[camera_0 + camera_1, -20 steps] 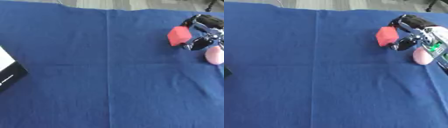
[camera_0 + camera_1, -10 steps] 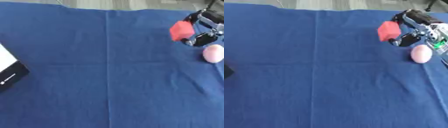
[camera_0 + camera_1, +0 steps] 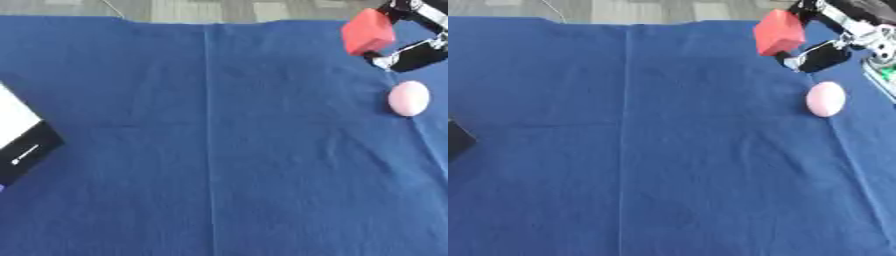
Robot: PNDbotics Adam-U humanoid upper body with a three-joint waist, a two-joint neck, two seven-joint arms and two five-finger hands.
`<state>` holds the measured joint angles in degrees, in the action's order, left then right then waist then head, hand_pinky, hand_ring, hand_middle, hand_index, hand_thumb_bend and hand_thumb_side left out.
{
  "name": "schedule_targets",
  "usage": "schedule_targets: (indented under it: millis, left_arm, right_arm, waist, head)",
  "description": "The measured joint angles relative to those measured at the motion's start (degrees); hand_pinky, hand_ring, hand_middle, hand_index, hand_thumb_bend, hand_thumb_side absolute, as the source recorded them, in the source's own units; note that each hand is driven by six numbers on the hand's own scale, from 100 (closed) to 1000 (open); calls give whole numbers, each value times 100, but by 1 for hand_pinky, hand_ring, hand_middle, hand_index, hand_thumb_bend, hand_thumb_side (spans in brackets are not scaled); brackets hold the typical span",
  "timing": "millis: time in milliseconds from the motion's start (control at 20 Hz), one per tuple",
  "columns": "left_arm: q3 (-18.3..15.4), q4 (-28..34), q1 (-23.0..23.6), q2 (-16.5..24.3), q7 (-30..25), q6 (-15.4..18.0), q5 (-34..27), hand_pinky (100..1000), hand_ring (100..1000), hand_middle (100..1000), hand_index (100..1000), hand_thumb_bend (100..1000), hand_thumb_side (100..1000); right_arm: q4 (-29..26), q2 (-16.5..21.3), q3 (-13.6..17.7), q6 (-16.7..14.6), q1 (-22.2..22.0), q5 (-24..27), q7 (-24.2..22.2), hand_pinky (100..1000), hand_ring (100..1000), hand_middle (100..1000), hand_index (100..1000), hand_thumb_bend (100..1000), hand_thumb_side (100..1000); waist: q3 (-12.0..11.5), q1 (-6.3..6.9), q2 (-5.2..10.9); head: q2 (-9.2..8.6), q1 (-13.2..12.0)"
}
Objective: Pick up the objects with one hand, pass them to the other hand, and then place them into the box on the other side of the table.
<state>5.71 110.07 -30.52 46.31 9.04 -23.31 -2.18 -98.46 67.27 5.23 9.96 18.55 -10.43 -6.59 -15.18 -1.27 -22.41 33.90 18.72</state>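
1. The robot's right hand (image 3: pixel 833 37), black with silver parts, came in from the upper right corner, and only part of it showed in either eye view.
2. Its fingers and thumb were curled round a red cube-shaped block (image 3: pixel 778 32), pinching it between a finger above and the thumb below.
3. The red block sat at the leftward tip of that hand, tilted on one corner and raised clear of the cloth.
4. A pale pink egg-shaped object (image 3: pixel 826 99) lay on the cloth below the hand, nearer the robot, apart from the thumb and not touching it.
5. The egg-shaped object lay just beside a fold in the cloth on its right.
6. A dark blue cloth (image 3: pixel 210 165) covered the whole table, with a straight crease running down it well to the left of the hand.
7. A box with a white inside and a black wall (image 3: pixel 19 145) showed at the far left edge, across the table from the hand and well apart from both objects; only its corner was in view.
8. The left hand showed in neither view.
9. A strip of grey floor (image 3: pixel 175 7) showed beyond the far edge of the cloth.
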Motion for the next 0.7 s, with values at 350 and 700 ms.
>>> schedule_targets:
  millis: [350,700]
  left_arm:
    - [-26,-36,173,3,47,18,-33,834,654,645,756,304,503]
    - [-28,-71,180,26,62,21,-54,833,654,646,756,311,492]
  right_arm:
    - [-548,-214,-141,276,-66,277,120,814,709,499,584,263,100]
    - [-726,-893,-242,586,206,977,432,753,702,502,599,107,100]
  waist:
    - [236,119,341]
    - [334,124,602]
  head:
    - [191,-218]
    - [286,-445]
